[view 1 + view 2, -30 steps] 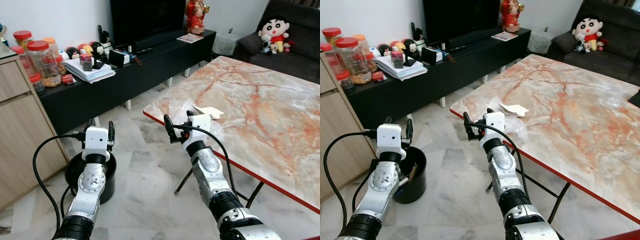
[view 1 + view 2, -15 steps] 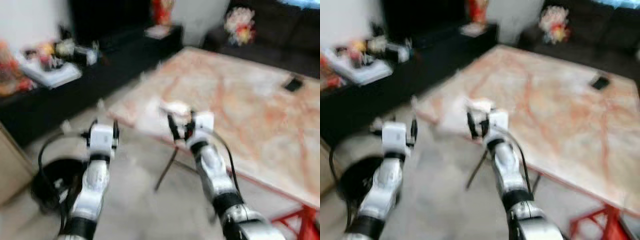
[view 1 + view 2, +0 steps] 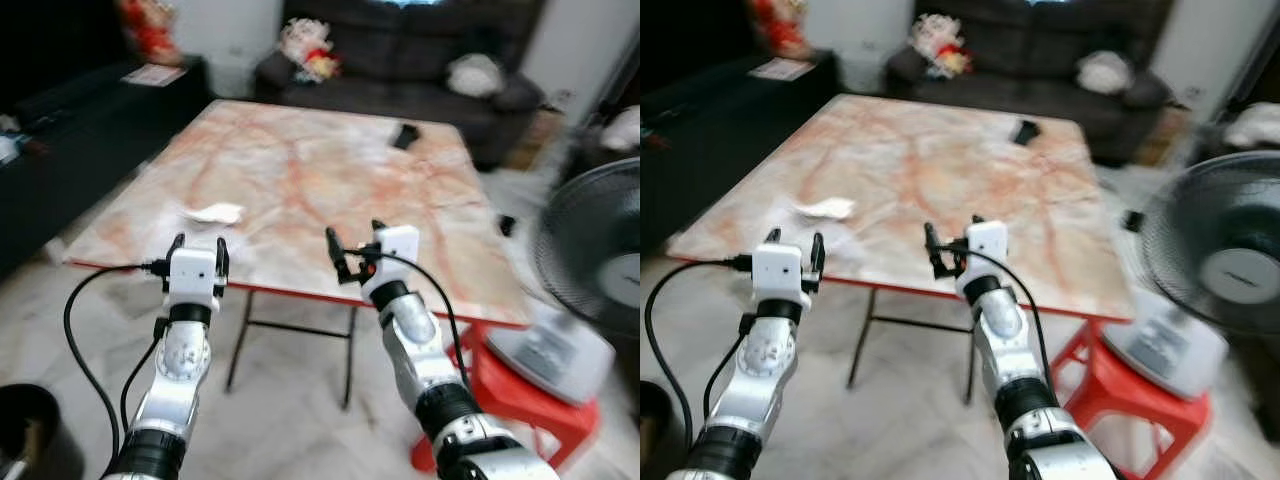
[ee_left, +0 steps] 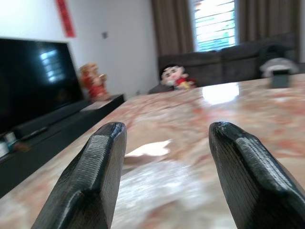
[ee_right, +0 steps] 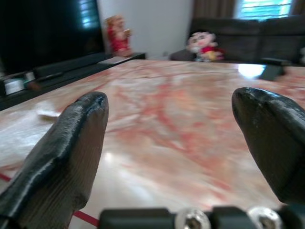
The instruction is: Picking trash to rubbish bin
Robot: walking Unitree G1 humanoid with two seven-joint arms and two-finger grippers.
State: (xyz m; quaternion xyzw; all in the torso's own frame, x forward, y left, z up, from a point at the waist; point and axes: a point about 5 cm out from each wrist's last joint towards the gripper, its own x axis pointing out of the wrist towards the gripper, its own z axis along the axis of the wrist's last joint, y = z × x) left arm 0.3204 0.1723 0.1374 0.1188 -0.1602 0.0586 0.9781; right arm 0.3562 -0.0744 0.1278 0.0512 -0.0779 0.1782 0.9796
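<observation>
One marble-patterned pink and orange table with a red edge (image 3: 330, 170) takes up the middle of the head views, on thin black legs. On it, at centre left near the front edge, lies one crumpled white piece of paper trash (image 3: 212, 212). One small dark object (image 3: 405, 135) sits on the far side of the tabletop, too blurred to identify.

Two grippers are raised before the front edge of the table. The left gripper (image 3: 198, 252) is at lower left, fingers spread and empty. The right gripper (image 3: 354, 248) is at centre, fingers spread wide, holding nothing.

One black round rubbish bin (image 3: 25, 425) is partly visible in the bottom left corner, on the floor.

Surroundings:
- one dark sofa (image 3: 400, 45) along the top
- cartoon plush dolls (image 3: 305, 45) on the sofa
- one standing fan (image 3: 600, 275) at the right edge
- one red plastic stool (image 3: 505, 395) under the fan
- one long black TV cabinet (image 3: 70, 130) at upper left
</observation>
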